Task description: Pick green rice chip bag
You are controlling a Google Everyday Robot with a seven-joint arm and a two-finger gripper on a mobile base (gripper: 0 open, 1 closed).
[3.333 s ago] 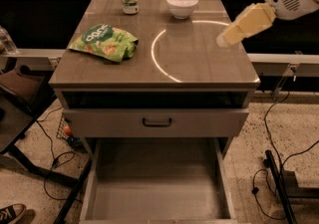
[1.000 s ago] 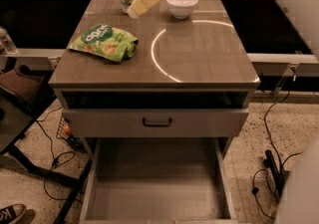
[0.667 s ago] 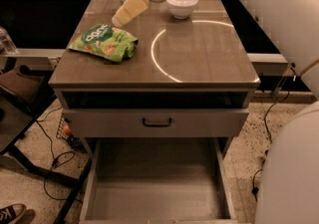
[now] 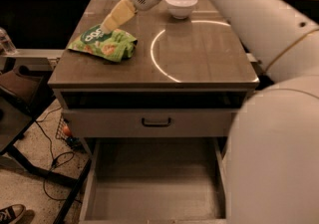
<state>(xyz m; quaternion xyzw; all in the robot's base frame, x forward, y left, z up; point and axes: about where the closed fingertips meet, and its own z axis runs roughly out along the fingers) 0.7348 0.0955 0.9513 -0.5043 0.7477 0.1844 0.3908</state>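
Observation:
The green rice chip bag (image 4: pixel 103 43), crumpled bright green foil with white lettering and orange-tan chip pictures, lies on the left side of the brown tabletop (image 4: pixel 199 54). My gripper (image 4: pixel 110 23) with its tan fingers reaches down from the white arm and hangs right over the bag's far edge, at or just above its top.
A white bowl (image 4: pixel 181 5) stands at the back middle of the top. A bright curved light line (image 4: pixel 158 58) crosses the surface. Below, one drawer with a handle (image 4: pixel 156 122) is closed and the bottom drawer (image 4: pixel 154 183) is pulled open. My white arm (image 4: pixel 259 44) fills the right side.
My gripper has swept from the right side, past the bowl, leftward and down to the green bag. The bag and bowl have not moved.

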